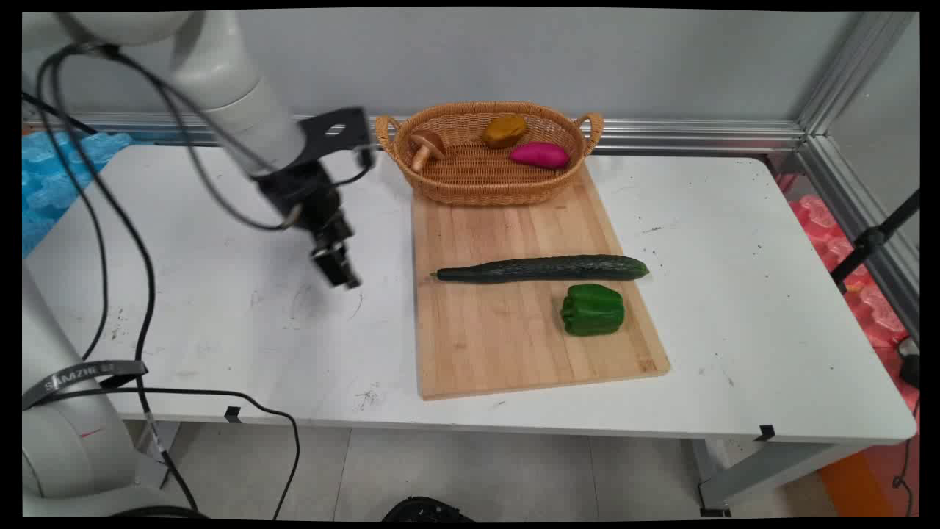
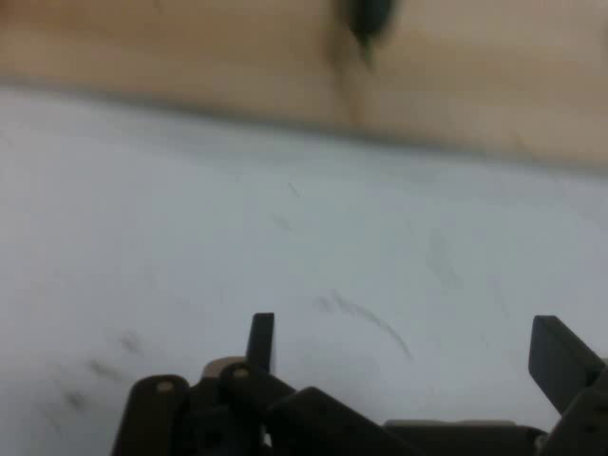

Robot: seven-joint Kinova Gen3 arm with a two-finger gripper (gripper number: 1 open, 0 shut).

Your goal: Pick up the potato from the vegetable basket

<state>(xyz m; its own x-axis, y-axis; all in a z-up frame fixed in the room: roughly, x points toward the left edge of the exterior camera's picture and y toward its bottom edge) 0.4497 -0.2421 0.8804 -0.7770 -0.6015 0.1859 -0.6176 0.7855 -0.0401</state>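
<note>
My black gripper (image 1: 345, 279) hangs low over the bare white table (image 1: 220, 316), a little left of the wooden cutting board (image 1: 507, 338). In the hand view the gripper (image 2: 408, 347) is open, its fingers (image 2: 261, 337) wide apart with only table between them. A long dark green cucumber (image 1: 543, 268) lies across the board, its stem end pointing toward the gripper; that tip (image 2: 370, 19) shows at the top of the hand view, on the board (image 2: 190, 57). A green bell pepper (image 1: 593, 309) sits just in front of the cucumber's right half.
A wicker basket (image 1: 477, 187) stands at the board's far end, holding a mushroom (image 1: 424, 147), a brown potato (image 1: 504, 130) and a pink sweet potato (image 1: 540, 155). Black cables hang from the arm over the table's left side. A metal rail runs along the back wall.
</note>
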